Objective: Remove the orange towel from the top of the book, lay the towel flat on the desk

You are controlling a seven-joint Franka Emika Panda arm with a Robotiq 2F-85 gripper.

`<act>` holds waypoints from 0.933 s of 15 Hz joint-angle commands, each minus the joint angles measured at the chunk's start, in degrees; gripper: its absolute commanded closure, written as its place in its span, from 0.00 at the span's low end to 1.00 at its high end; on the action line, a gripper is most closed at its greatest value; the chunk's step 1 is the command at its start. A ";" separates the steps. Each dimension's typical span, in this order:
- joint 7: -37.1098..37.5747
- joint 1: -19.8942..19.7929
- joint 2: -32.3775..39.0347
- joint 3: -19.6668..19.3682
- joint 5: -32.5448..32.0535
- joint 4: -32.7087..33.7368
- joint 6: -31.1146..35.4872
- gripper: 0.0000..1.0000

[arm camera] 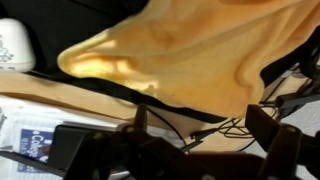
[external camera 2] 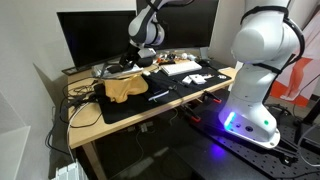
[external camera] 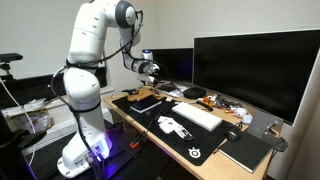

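Note:
The orange towel point(external camera 2: 124, 87) lies bunched on the black desk mat point(external camera 2: 130, 110) near the desk's end. In the wrist view it point(arm camera: 190, 45) fills the upper part of the picture. In an exterior view it shows as a small orange patch point(external camera: 143, 92) under the arm. My gripper point(external camera 2: 146, 57) hangs above and just behind the towel, apart from it. Its fingers point(arm camera: 200, 120) are spread, with only desk and cables between them. A dark flat book-like thing point(external camera: 148, 104) lies on the mat beside the towel. I cannot tell whether the towel still covers part of it.
Two big monitors point(external camera: 255, 70) stand along the back of the desk. A white keyboard point(external camera: 197, 116) and a white object point(external camera: 172, 126) lie on the mat. Loose cables point(arm camera: 225, 110) run beside the towel. A dark notebook point(external camera: 246, 150) sits at the desk's near corner.

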 commanded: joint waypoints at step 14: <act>-8.55 -25.81 -17.99 36.21 20.86 -18.33 -1.04 0.00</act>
